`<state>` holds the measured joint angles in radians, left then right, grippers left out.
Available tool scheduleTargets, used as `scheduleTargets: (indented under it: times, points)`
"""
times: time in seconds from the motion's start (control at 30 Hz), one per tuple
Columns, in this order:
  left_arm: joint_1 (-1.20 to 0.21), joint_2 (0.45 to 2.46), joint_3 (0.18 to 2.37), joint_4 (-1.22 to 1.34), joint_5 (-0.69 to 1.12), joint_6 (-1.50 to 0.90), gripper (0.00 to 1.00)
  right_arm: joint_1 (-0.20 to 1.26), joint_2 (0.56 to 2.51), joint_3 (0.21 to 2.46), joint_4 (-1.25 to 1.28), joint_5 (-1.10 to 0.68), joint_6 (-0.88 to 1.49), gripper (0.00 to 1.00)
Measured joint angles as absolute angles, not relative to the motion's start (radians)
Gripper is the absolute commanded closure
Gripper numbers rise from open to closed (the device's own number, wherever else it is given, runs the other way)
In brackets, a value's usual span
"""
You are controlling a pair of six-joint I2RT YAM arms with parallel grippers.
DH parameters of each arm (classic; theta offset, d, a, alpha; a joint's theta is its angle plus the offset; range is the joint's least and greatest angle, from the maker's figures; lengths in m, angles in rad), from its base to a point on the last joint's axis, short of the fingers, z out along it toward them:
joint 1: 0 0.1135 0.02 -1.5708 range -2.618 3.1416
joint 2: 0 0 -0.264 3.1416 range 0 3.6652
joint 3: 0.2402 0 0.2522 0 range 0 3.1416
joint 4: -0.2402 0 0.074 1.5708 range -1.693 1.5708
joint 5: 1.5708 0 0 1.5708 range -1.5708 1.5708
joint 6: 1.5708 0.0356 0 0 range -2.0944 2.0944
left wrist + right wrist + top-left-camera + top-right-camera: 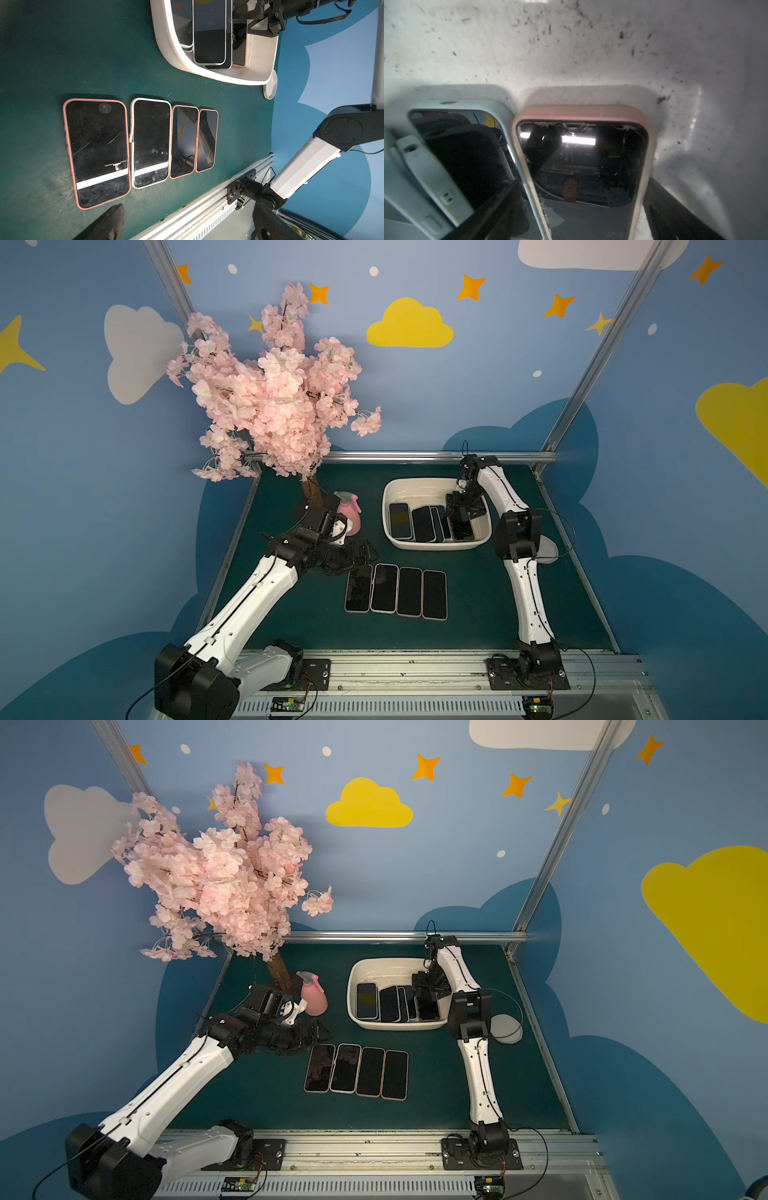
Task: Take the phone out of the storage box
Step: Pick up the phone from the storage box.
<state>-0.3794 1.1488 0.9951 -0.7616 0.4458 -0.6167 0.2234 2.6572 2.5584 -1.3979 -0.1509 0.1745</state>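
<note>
The cream-white storage box [432, 546] [399, 1025] stands at the back right of the green table, and its speckled inner wall [571, 52] fills the right wrist view. Several phones lie in it. My right gripper [461, 510] [581, 207] is down inside the box, open, its dark fingers [675, 212] straddling the rightmost phone [463, 529] [583, 166], a pink-cased one lying screen up. My left gripper [365, 551] [190, 226] hangs open and empty by the far left end of a row of several phones [397, 591] [141, 143] laid on the table.
A pink spray bottle [349, 514] and a pink blossom tree [274, 385] stand at the back left. A white round disc [546, 549] lies right of the box. Light-cased phones [422, 522] lean against the pink-cased one. A metal rail [415, 668] runs along the front edge.
</note>
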Motion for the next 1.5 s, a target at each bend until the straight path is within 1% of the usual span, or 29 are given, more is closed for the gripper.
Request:
scheduleTargets:
  times: [0.1,0.2,0.3,0.5,0.73,1.07,1.23,1.4,1.5]
  points:
    - [-0.379,1.147,0.995,-0.762,0.445,-0.617,0.0,0.22,2.657,2.56,-1.398,-0.168,0.18,0.09]
    - [-0.379,1.14,0.995,-0.761,0.445,-0.618,0.0,0.202,2.657,2.56,-1.395,-0.241,0.203,0.13]
    - [-0.379,1.133,0.995,-0.761,0.445,-0.622,0.0,0.182,2.643,2.532,-1.375,-0.332,0.223,0.14]
    - [-0.379,1.12,0.989,-0.754,0.445,-0.631,0.0,0.184,2.56,2.378,-1.277,-0.464,0.274,0.14]
    - [-0.379,1.097,0.959,-0.747,0.445,-0.64,0.0,0.231,2.518,2.392,-1.212,-0.536,0.319,0.13]
    - [-0.379,1.039,0.917,-0.746,0.438,-0.659,0.0,0.359,2.509,2.386,-1.181,-0.724,0.334,0.13]
    - [-0.379,1.032,0.905,-0.745,0.437,-0.662,0.0,0.377,2.509,2.384,-1.184,-0.71,0.336,0.12]
    - [-0.379,1.026,0.905,-0.747,0.434,-0.662,0.0,0.378,2.491,2.363,-1.188,-0.566,0.332,0.02]
    - [-0.379,1.005,0.899,-0.746,0.433,-0.662,0.0,0.374,2.457,2.335,-1.198,-0.469,0.333,0.01]
